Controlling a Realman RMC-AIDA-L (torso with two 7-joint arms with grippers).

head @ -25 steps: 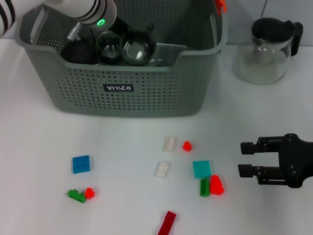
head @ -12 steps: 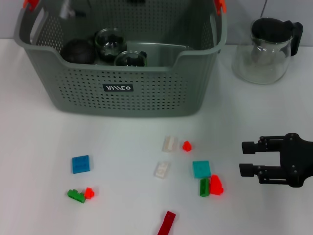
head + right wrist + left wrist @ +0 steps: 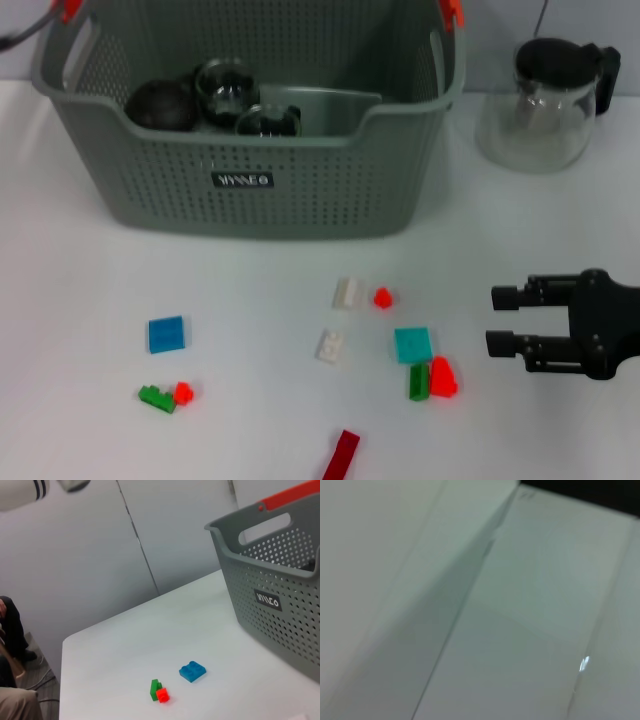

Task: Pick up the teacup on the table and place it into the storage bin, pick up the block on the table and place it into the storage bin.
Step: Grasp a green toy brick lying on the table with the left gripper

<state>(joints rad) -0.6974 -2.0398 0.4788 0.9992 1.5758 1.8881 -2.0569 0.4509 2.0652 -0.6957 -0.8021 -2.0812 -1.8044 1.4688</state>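
In the head view the storage bin (image 3: 250, 150) fills the upper left and middle of the frame, its black label (image 3: 243, 180) facing the camera. Inside it sit a dark round cup (image 3: 160, 103) at the left, a glass teacup (image 3: 225, 85) beside it, and another glass cup (image 3: 268, 121) nearer the front wall. A glass jug (image 3: 545, 105) with a black lid stands at the upper right, apart from the bin. On the white table (image 3: 90, 280) below lie scattered blocks: a blue block (image 3: 166, 334) at lower left, a green block (image 3: 154, 399) touching a small red one (image 3: 183, 393), two white blocks (image 3: 348, 293) (image 3: 331, 346) in the middle, a teal block (image 3: 412, 345), and a dark red block (image 3: 342, 455) at the bottom edge. The right gripper (image 3: 497, 320) sits at the right edge, fingers spread apart and empty, just right of the teal block.

The left wrist view shows only pale, blurred flat surfaces; the left gripper does not appear.

The right wrist view shows the bin at the right, and the blue block (image 3: 192, 671) and the green block (image 3: 155, 689) at lower centre.
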